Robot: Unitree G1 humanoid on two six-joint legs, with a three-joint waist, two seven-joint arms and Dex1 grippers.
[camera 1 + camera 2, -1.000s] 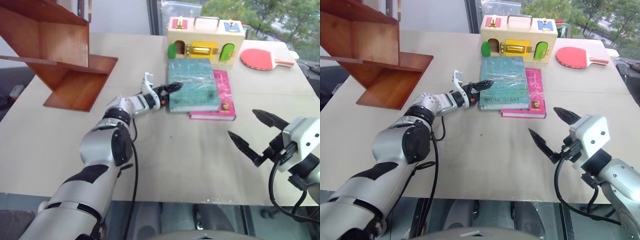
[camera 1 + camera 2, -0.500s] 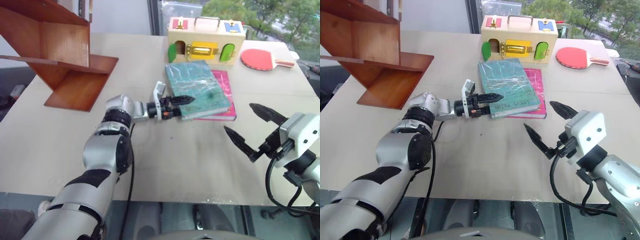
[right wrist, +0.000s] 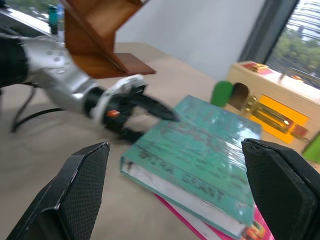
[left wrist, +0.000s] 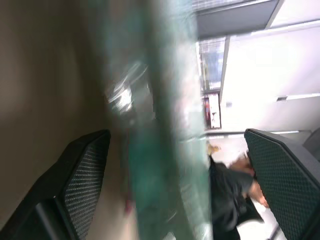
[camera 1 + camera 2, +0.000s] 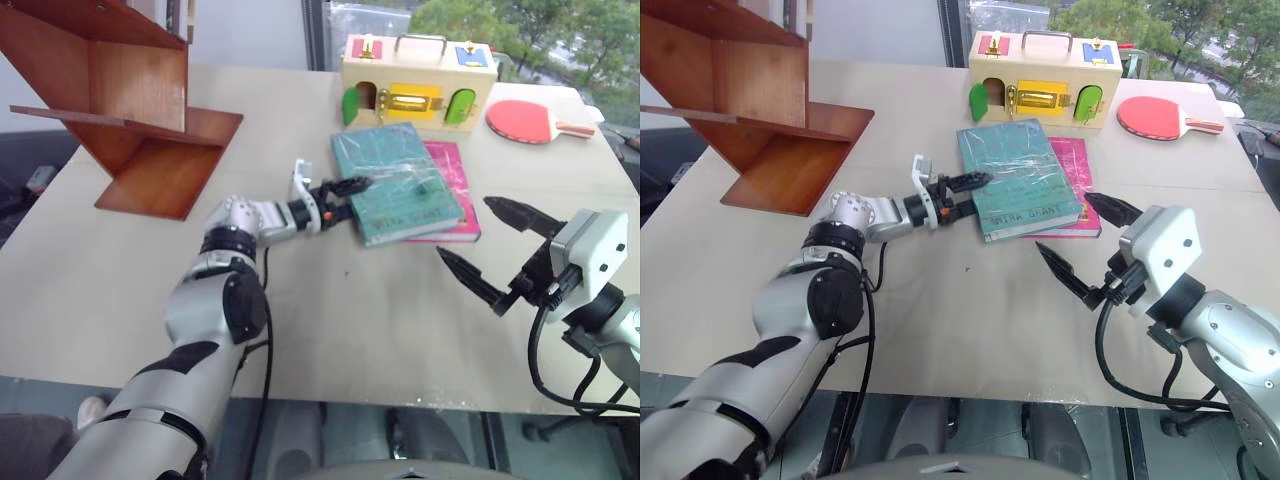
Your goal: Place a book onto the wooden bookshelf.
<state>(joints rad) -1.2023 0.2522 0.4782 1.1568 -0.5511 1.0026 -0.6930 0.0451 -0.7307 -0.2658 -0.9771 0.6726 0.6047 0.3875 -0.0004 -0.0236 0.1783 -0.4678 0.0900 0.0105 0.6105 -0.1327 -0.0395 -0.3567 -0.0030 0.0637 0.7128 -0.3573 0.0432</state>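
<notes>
- Lying flat on the table: the green book, turned a little askew, resting partly on top of a pink book whose edge peeks out along the right side and the near corner.
- Reaching level across the table toward the green book's left edge: the left gripper, fingers spread wide.
- Upper finger over the cover near the left edge; lower finger down beside the edge at table level, so the book's side sits between the two.
- From the left wrist view, the green edge running up between the two fingers, apart from both; no squeeze on it visible.
- Hovering above the table to the right of the books, near the pink book's near corner: the right gripper, fingers spread wide, nothing between them, pointing toward the books.
- Standing at the far left of the table, well apart from the books: the reddish-brown wooden bookshelf, with slanted boards.
- Behind the books at the far edge: a pale toy box with coloured doors, and a red paddle to its right.
</notes>
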